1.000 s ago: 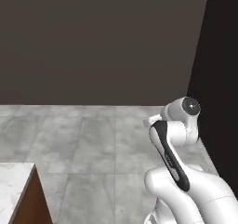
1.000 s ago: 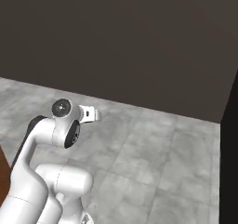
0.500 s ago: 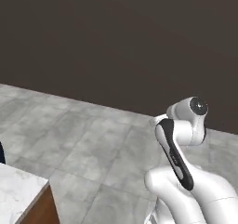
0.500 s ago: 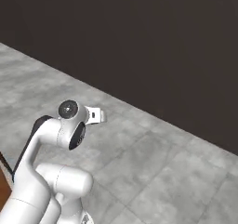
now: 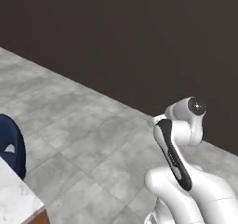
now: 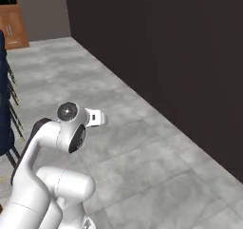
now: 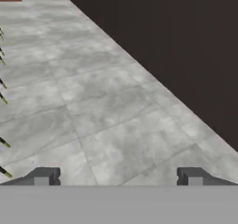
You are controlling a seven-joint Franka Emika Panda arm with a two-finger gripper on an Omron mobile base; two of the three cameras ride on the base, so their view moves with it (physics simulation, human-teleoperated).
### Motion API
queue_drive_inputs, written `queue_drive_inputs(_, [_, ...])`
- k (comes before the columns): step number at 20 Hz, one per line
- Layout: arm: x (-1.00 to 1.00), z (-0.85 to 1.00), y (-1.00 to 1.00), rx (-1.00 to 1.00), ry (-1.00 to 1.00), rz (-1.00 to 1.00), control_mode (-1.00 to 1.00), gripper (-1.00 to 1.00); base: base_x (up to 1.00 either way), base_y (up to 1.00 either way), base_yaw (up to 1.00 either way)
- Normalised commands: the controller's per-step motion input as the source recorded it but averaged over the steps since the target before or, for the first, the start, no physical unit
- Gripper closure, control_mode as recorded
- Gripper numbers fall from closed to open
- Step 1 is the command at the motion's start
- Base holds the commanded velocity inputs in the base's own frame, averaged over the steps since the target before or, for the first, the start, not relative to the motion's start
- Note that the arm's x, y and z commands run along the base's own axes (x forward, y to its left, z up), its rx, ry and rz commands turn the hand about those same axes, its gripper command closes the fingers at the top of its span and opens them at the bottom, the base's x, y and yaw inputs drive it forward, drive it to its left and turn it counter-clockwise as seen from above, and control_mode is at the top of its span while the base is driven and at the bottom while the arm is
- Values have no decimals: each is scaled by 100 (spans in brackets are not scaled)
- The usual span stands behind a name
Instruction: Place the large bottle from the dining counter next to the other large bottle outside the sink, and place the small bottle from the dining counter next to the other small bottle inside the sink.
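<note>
None of the bottles and no sink can be located in these views, so no placement can be confirmed as done. A corner of the dining counter sits at the lower left of the left base view, with a dark blue chair just beside it. The gripper stands wide apart and empty, facing bare grey floor tiles along a dark wall. The arm is folded close to the base. In my judgement both bottles remain to be moved; the work appears at a travelling stage.
</note>
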Motion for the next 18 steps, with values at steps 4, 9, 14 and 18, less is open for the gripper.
queue_drive_inputs(4, [0, 0, 0, 0, 0, 0, 100, -100, 100, -45, 59])
queue_drive_inputs(9, [0, 0, 0, 0, 0, 0, 100, -100, 99, -47, 61])
queue_drive_inputs(14, [0, 0, 0, 0, 0, 0, 100, -100, 98, -30, 57])
queue_drive_inputs(18, [0, 0, 0, 0, 0, 0, 100, -100, 91, -30, 56])
